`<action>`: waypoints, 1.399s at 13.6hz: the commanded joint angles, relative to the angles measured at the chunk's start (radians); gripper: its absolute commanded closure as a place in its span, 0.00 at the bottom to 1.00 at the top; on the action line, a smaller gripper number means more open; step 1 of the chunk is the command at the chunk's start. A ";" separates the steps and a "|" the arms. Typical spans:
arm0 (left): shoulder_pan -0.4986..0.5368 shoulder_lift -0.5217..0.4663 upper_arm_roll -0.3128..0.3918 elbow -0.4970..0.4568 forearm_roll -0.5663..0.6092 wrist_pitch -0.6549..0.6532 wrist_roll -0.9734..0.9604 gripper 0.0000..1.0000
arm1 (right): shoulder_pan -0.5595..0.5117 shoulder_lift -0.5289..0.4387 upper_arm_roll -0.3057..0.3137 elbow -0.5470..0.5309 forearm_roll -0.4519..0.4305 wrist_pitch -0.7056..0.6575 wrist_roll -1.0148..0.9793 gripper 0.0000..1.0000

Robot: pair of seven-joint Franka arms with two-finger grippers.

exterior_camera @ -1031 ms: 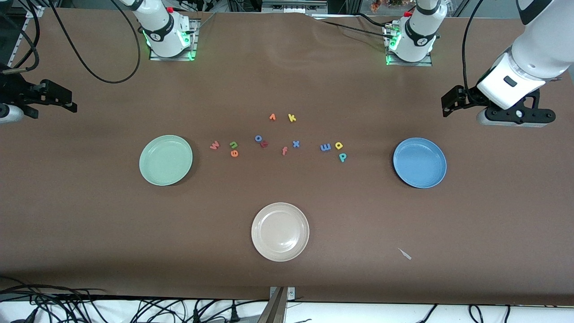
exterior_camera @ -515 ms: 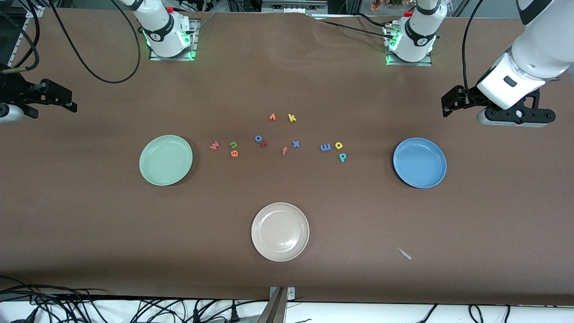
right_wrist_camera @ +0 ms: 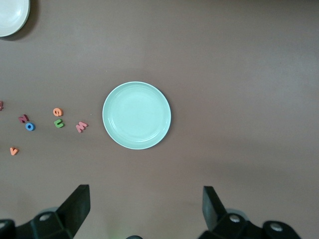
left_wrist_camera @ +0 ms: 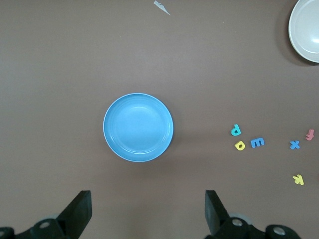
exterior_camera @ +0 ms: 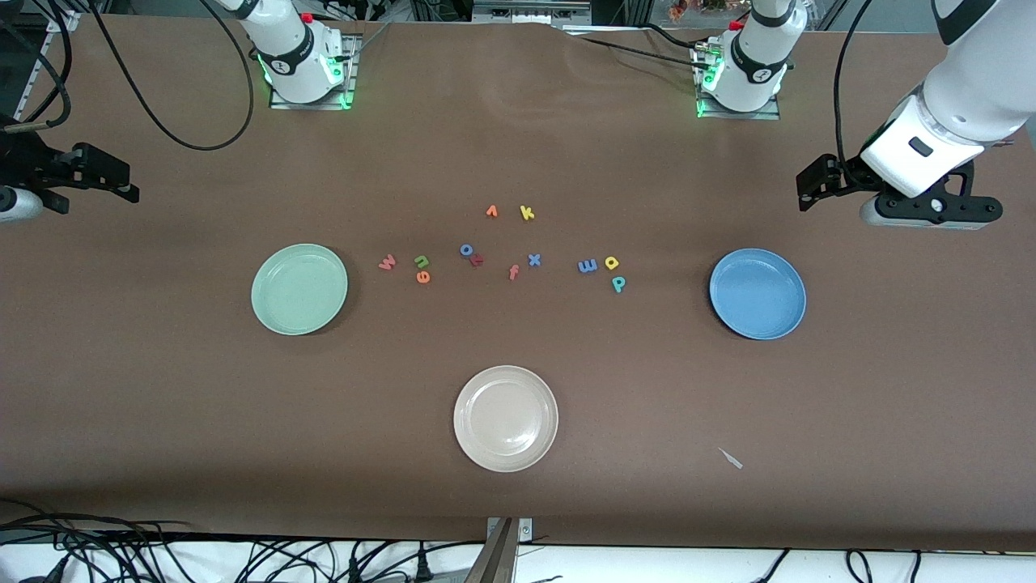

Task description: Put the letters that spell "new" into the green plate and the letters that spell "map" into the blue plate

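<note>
A: Where are the letters?
B: I see "n" (exterior_camera: 422,261), "e" (exterior_camera: 422,277), "w" (exterior_camera: 388,261) beside the green plate (exterior_camera: 275,316); "m" (exterior_camera: 588,265), "a" (exterior_camera: 612,262), "p" (exterior_camera: 618,283) near the blue plate (exterior_camera: 732,316).
A: Grippers?
B: Left gripper (left_wrist_camera: 147,211) and right gripper (right_wrist_camera: 144,209) wait spread wide, holding nothing.

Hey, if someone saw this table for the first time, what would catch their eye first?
Three round plates form a triangle: the green plate toward the right arm's end, the blue plate toward the left arm's end, the beige plate nearest the front camera. Bright foam letters lie scattered between the green and blue plates. The left gripper and right gripper wait open.
</note>
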 commanded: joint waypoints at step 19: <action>-0.001 0.011 -0.004 0.027 0.029 -0.013 0.011 0.00 | -0.002 -0.019 0.002 -0.008 -0.007 -0.010 0.068 0.00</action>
